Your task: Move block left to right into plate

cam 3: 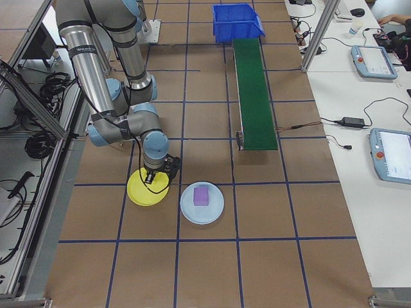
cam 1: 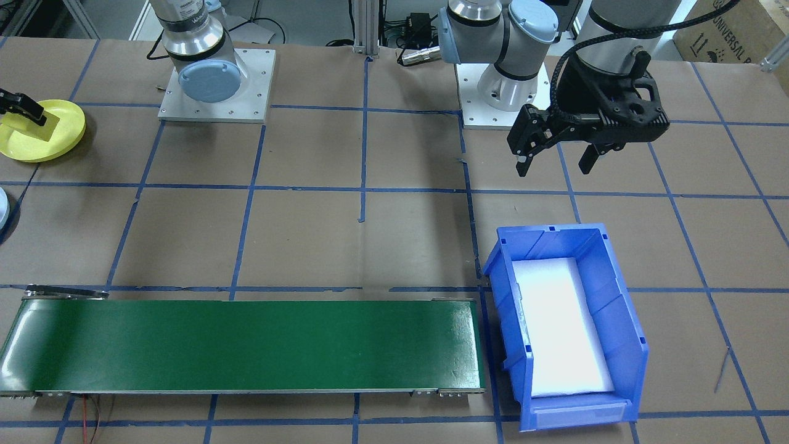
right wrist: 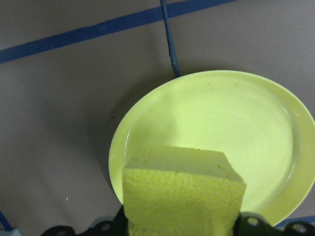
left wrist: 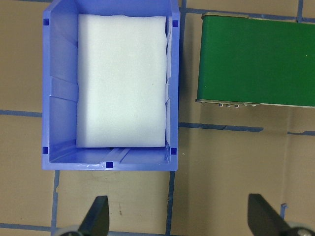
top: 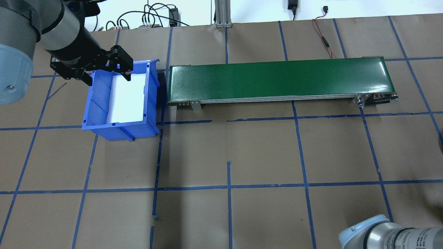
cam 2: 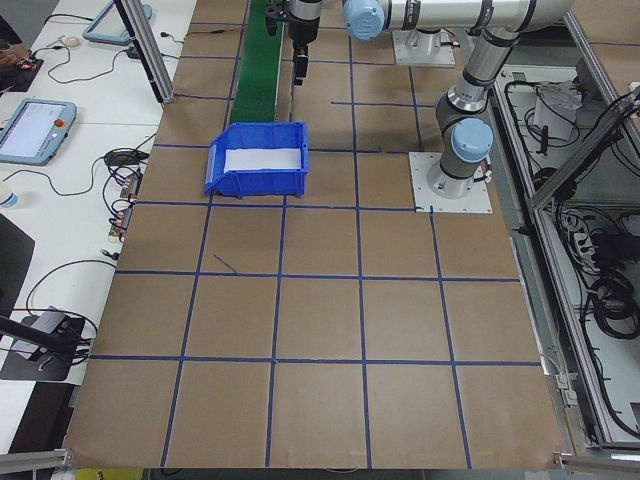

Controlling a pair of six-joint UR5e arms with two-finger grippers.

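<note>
The right hand (right wrist: 182,231) is clamping a yellow block (right wrist: 183,189) by its sides, hanging over the yellow plate (right wrist: 261,132) at the bottom of the frame; it's looking like light, squishy foam, so gentle side grip; the left hand (left wrist: 177,219) is gaping wide, holding nothing.

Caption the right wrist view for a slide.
Right tool holds a yellow foam block just above the yellow plate, not yet released.

Two plates, one yellow (cam 3: 147,189) and one pale blue (cam 3: 202,203); two blocks, yellow (right wrist: 182,194) and purple (cam 3: 201,196); one blue bin (cam 1: 566,323); one green conveyor (cam 1: 243,346).
</note>
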